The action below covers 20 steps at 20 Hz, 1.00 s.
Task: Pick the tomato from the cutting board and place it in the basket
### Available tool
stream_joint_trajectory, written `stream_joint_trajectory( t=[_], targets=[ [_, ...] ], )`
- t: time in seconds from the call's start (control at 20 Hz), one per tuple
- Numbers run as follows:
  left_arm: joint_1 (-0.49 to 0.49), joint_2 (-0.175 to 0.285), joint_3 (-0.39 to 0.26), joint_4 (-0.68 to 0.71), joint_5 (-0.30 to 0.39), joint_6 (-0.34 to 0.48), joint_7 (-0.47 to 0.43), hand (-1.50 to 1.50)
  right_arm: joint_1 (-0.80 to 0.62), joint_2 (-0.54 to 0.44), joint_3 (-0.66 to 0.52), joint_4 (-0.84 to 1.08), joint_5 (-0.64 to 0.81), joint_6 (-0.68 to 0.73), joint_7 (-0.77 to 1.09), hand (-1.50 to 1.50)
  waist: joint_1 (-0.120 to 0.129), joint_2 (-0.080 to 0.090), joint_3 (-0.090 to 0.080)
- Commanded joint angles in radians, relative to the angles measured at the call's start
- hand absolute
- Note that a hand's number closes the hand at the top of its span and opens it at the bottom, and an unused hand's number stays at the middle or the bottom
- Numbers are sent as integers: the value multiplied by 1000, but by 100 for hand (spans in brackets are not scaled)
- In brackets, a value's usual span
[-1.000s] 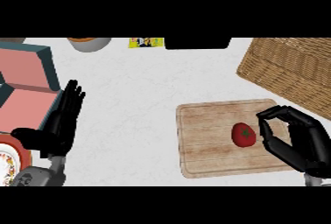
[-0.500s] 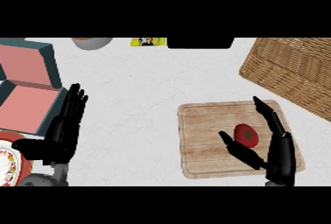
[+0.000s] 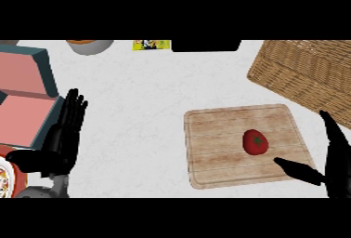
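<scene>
Tomato (image 3: 255,141) on the right half of the wooden cutting board (image 3: 212,148), green calyx facing up; its long axis runs roughly from the board's near edge to its far edge. Right hand (image 3: 336,160) at the board's near right corner, fingers straight, thumb spread toward the tomato, apart from it. Wicker basket (image 3: 305,76) at the counter's (image 3: 144,102) far right corner, nothing between. Left hand (image 3: 61,139) spread flat near the left edge, beside a pink-and-teal box (image 3: 27,95) and what may be a plate (image 3: 5,174).
</scene>
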Motion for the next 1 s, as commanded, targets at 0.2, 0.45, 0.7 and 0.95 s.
stream_joint_trajectory(
  t=[0.2, 0.45, 0.7, 0.95],
  targets=[
    [4, -6, -22, -23, 0, -9, 25, 0, -63, -128, 62, -317, -28, 420, 473, -150, 29, -1, 7],
    [-10, -9, -28, -43, 3, -17, 46, 0, -242, -116, 42, -471, -117, 605, 780, -150, 59, 8, 12],
    [22, -24, -52, -77, -16, 3, 54, 0, -252, -142, 3, -435, -172, 692, 842, -150, 53, 8, 14],
    [-22, -15, -24, -50, -24, -2, 49, 0, -302, -103, 12, -343, -145, 716, 843, -150, 57, 15, 15]
  ],
)
